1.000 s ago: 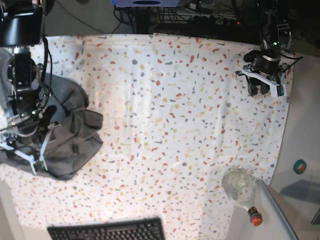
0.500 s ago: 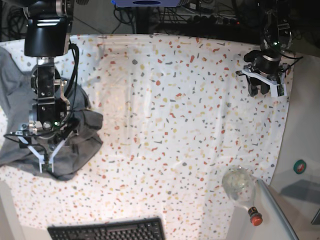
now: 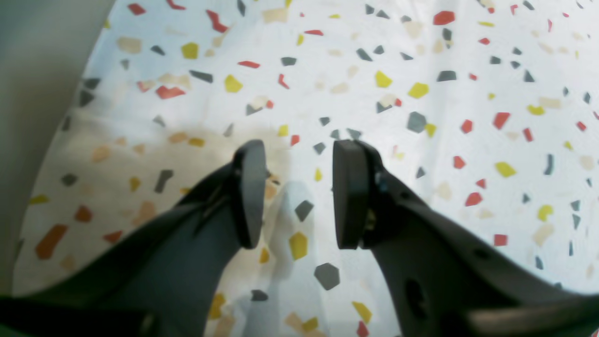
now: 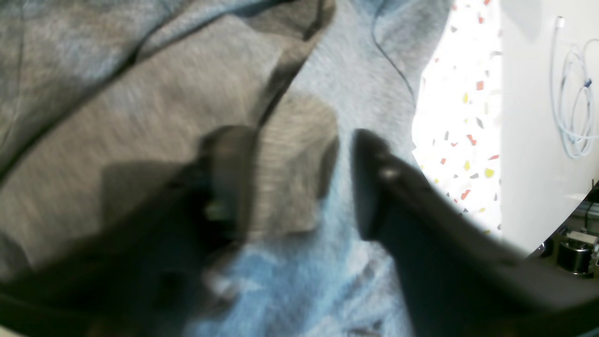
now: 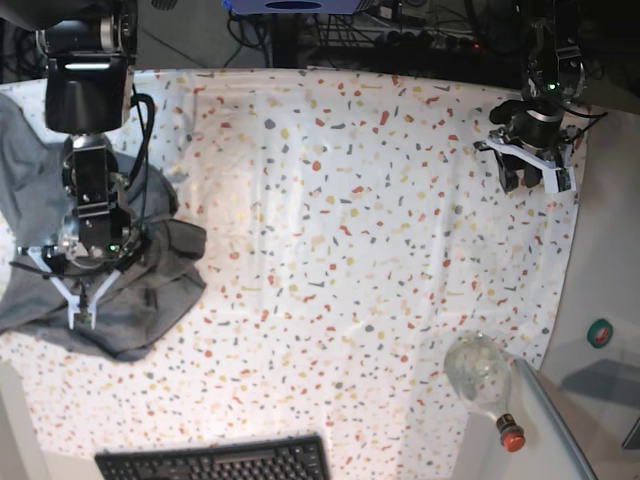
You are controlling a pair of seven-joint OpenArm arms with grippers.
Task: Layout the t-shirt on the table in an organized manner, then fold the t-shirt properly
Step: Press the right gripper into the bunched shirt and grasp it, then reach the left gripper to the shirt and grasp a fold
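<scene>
Because the t-shirt (image 5: 100, 290), bunched at frame left, is limp and light, the right gripper (image 4: 299, 187), jaws parted around a fold, should pinch a hem, while the left gripper (image 3: 295, 192) stands parted, empty, over the desk (image 5: 350, 230).

A black keyboard (image 5: 215, 460) is seen at the near edge; well right of it, a glass bottle (image 5: 483, 381) is laid on a pale surface (image 5: 600, 400).

Your two arms are black and boxy, trailing black cables, each tool a pale bracket with dark curved fingers and flat black pads, right tool (image 5: 82, 318), left tool (image 5: 530, 182).
</scene>
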